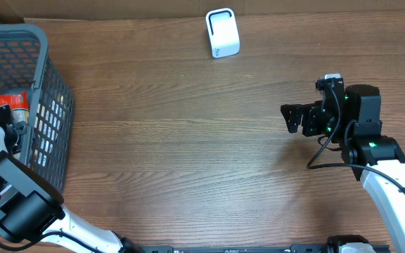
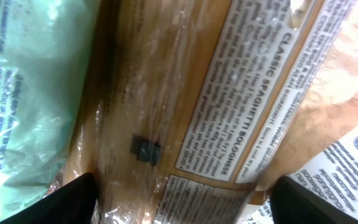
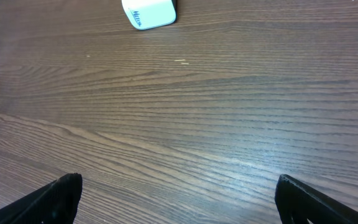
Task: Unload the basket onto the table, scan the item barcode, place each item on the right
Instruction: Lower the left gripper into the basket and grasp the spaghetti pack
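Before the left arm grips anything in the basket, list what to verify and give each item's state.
1. Left gripper down in the basket: ok.
2. Spaghetti packet between its jaws, which stand open: ok.
3. Barcode on that packet in view: not ok, only printed text shows.
4. Green packet clear of the jaws: cannot tell, it lies close beside.
5. Scanner standing free on the table: ok.
6. Right gripper open and empty: ok.

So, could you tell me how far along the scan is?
Nothing looks scanned: no item is near the white scanner. In hand: the left gripper is in the basket, fingers wide apart over a spaghetti packet. Left: grip it, lift and present it; the right gripper hangs open.
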### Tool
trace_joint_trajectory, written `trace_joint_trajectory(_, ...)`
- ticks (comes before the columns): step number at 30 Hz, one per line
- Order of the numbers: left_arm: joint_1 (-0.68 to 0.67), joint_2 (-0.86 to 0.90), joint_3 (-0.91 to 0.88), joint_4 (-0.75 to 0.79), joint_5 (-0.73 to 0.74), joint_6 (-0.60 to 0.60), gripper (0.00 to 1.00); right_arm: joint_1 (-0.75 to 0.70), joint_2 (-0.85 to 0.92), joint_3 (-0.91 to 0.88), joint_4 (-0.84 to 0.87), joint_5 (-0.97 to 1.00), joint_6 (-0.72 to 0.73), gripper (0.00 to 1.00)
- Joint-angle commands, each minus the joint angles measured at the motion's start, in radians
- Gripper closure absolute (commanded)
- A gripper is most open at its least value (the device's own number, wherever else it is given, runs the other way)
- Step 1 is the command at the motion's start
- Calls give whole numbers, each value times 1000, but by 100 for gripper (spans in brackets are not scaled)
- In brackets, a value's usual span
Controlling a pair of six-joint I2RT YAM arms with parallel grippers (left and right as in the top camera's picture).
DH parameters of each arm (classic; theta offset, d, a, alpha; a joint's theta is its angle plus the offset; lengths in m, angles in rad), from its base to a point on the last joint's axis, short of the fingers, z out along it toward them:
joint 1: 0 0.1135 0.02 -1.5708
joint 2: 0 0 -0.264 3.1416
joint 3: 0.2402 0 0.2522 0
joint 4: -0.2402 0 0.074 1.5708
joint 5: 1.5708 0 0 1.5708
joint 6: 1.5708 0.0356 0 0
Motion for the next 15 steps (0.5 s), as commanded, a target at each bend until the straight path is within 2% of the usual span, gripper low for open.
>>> trace_joint_trajectory(1, 9, 76, -19, -21, -91, -110, 21, 5, 3, 24, 6, -6, -5, 0)
trace_joint_trajectory(5, 5, 75, -14, -23, -108, -141, 19, 5, 3, 24, 6, -6, -5, 0)
trace_joint_trajectory(15, -45, 74, 42, -69, -256, -284, 20, 5, 3, 24, 6, -6, -5, 0)
